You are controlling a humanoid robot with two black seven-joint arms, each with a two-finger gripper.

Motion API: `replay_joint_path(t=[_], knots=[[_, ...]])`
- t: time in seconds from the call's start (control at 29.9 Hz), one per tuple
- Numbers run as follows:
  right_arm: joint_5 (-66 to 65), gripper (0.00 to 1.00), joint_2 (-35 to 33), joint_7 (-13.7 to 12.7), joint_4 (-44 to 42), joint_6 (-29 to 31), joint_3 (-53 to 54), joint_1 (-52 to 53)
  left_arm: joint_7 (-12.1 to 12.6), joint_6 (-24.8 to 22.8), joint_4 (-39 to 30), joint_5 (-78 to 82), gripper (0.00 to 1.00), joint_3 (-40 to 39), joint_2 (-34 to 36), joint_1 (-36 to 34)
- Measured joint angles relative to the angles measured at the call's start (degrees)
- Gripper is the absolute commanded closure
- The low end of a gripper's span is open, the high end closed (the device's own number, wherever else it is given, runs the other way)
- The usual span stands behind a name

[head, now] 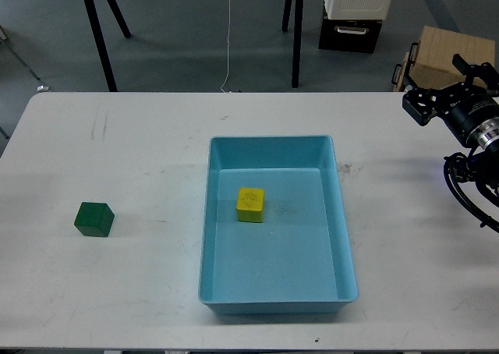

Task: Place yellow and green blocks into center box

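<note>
While the right end effector (437,97) hangs spread, the green block (94,219) lies far left.

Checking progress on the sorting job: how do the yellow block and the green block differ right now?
The yellow block lies inside the light-blue tray; the green block sits on the bare table, left of the tray. The yellow one has a faint mark on top; the green looks plain. Both are small cubes of similar size.
</note>
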Motion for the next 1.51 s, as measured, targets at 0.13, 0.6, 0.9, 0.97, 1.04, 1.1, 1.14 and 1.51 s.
replay_joint_path(t=[0.13, 0.6, 0.9, 0.97, 1.04, 1.1, 1.14, 1.51], knots=[[-0.02, 0.01, -0.16, 0.0, 0.0, 0.12, 0.1, 0.0, -0.02, 4.98, -3.3, 23.4, 0.0, 0.89, 1.58, 0.0], [-0.02, 0.0, -0.14, 0.42, -0.02, 0.27, 0.13, 0.0, -0.02, -4.97, -5.35, 49.33, 0.0, 4.38, 8.55, -0.79], [-0.02, 0.01, -0.14, 1.41, 0.09, 0.27, 0.22, 0.14, 7.83, -7.89, -2.05, 59.95, 0.0, 5.5, 5.48, -0.74], [-0.02, 0.01, -0.18, 1.67, 0.09, 0.27, 0.22, 0.14, 11.37, -7.87, -1.82, 62.13, 0.0, 6.15, 3.46, -0.74], [-0.05, 0.0, -0.26, 1.75, 0.1, 0.27, 0.22, 0.14, 13.74, -8.19, -1.73, 63.15, 0.0, 6.48, 2.29, -0.96], [-0.21, 0.0, -0.45, 1.78, 0.1, 0.27, 0.22, 0.14, 14.81, -9.26, -1.69, 63.89, 0.0, 6.63, 1.88, -1.17], [-0.28, 0.01, -0.66, 1.78, 0.1, 0.27, 0.22, 0.14, 15.15, -9.76, -1.69, 64.61, 0.0, 6.7, 1.71, -1.25], [-0.37, 0.01, -1.99, 2.84, 0.48, 0.27, 0.22, 0.14, 18.3, -10.72, 0.13, 71.09, 0.0, 7.0, -1.07, -1.69]])
